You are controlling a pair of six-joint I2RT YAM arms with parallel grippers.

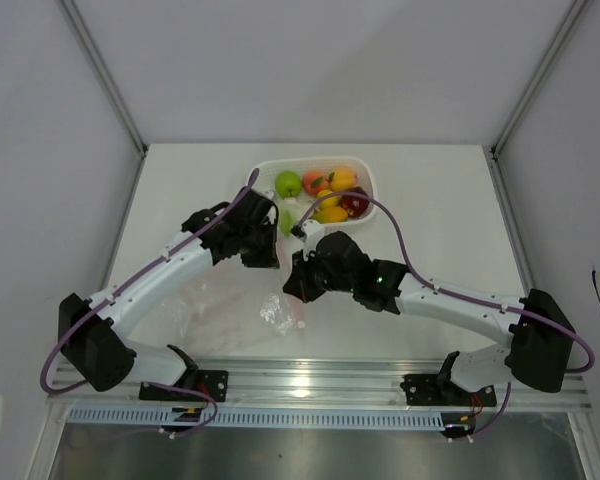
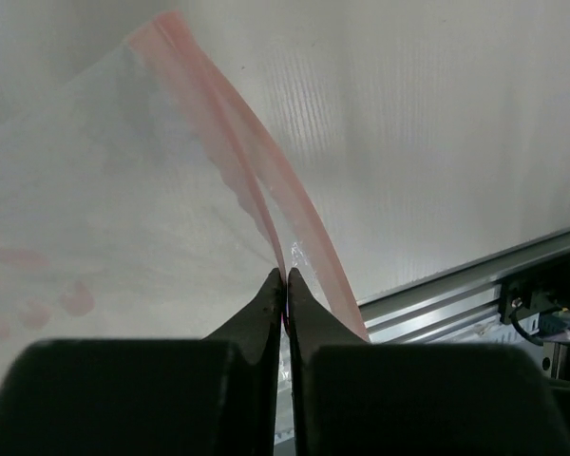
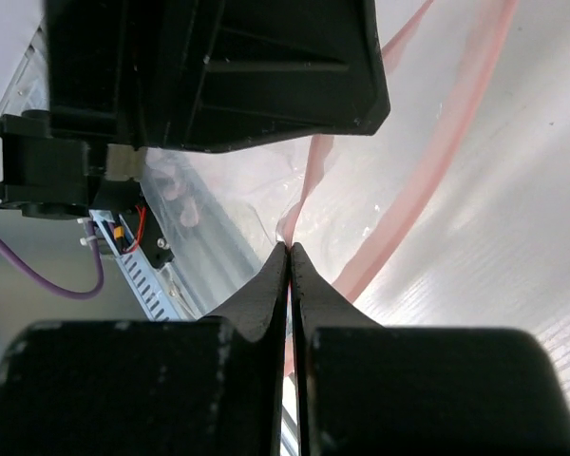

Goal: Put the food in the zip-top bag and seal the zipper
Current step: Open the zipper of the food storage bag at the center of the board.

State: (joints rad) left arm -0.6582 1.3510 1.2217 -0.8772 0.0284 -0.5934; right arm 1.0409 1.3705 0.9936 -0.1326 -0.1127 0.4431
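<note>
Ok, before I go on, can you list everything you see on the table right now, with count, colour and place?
bag: one, clear with faint pink print, near centre of table
zipper: one, red-pink strip, along the bag's edge
basket: one, white, far centre
green apple: one, green, basket's left
peach: one, orange-red, basket's middle
citrus: one, yellow-orange, basket's far right
red apple: one, dark red, basket's right
mango: one, yellow, basket's near side
leafy vegetable: one, white-green, partly hidden by arms
table: one, white
rail: one, silver, near edge
left end effector: black, shut on bag
right end effector: black, shut on bag
</note>
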